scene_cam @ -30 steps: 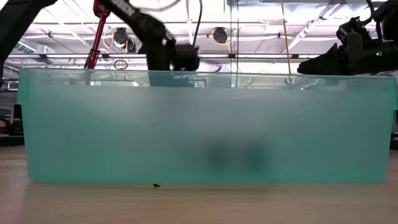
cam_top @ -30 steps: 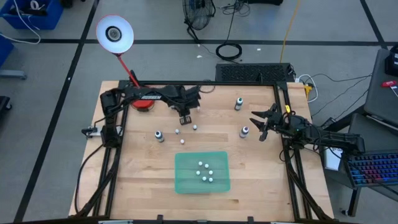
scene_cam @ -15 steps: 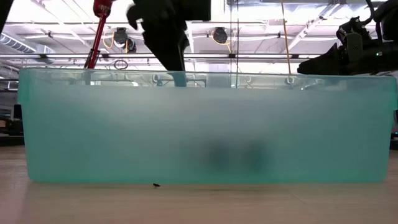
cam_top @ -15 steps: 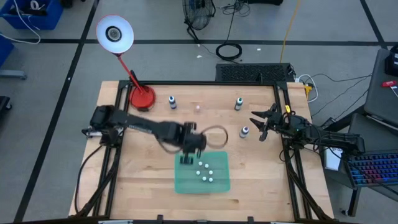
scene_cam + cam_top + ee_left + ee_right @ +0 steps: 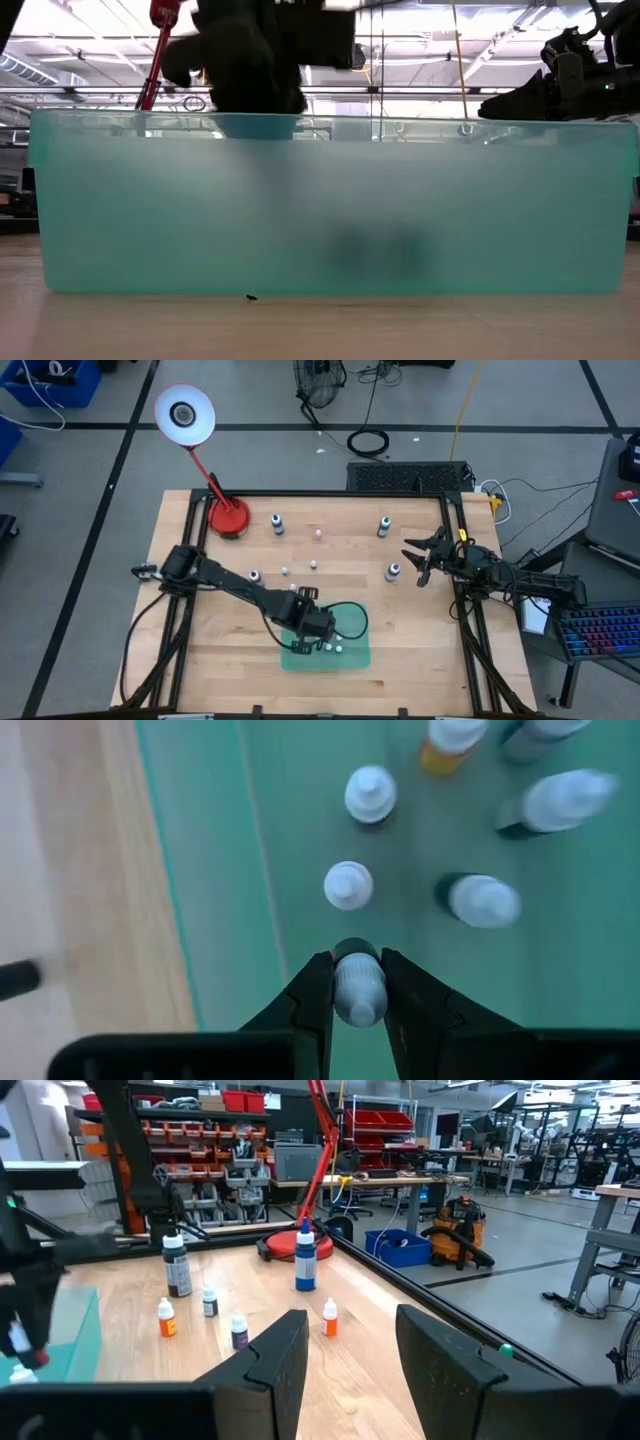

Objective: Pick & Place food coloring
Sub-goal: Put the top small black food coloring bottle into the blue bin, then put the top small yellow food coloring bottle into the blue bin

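On the wooden counter [image 5: 220,670] sits a green tray [image 5: 355,655]. Above its left part, the left pincer [image 5: 358,982] clamps a white-capped food coloring bottle [image 5: 358,988]. The right pincer [image 5: 348,1342] waits, fingers partly open, at the counter's right edge.

Grey floor [image 5: 80,470], red-bin shelving [image 5: 200,1130] behind.
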Available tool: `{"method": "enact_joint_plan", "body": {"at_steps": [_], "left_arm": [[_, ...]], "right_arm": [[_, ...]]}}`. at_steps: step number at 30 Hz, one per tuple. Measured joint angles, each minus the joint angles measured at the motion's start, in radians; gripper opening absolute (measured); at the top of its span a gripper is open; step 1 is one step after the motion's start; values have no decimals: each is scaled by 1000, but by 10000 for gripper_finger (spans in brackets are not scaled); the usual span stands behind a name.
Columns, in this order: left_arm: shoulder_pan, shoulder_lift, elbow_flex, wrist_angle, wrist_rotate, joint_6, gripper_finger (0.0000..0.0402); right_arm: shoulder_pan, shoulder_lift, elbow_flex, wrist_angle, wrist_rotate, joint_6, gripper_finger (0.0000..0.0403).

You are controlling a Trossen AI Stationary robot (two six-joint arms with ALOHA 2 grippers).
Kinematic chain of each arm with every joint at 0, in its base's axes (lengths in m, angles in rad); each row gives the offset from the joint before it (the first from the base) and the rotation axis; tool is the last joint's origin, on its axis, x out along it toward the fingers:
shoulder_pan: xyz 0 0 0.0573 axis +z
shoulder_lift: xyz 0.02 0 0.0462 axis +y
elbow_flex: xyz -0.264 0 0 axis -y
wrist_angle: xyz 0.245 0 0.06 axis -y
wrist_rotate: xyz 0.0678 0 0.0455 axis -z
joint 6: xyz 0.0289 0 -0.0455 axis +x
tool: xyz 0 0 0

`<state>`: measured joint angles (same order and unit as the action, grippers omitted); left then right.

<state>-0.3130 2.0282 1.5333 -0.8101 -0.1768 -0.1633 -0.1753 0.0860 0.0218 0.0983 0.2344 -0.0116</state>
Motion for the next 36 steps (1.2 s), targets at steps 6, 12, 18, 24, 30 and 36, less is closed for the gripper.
{"method": "enact_joint_plan", "body": {"at_steps": [6, 12, 18, 24, 30, 36], "left_arm": [[34, 53, 0, 3, 60, 8, 67], [51, 59, 0, 4, 75, -1, 87], [49, 55, 1, 1, 79, -23, 183], [49, 11, 25, -11, 82, -56, 231], [54, -122, 33, -95, -31, -44, 240], [162, -252, 34, -80, -322, 109, 240]], "right_arm": [[0, 0, 0, 0, 0, 0, 141], [0, 0, 0, 1, 0, 0, 141], [0, 0, 0, 1, 0, 0, 141], [0, 0, 0, 1, 0, 0, 141], [0, 0, 0, 1, 0, 0, 141], [0, 0, 0, 1, 0, 0, 141]]}}
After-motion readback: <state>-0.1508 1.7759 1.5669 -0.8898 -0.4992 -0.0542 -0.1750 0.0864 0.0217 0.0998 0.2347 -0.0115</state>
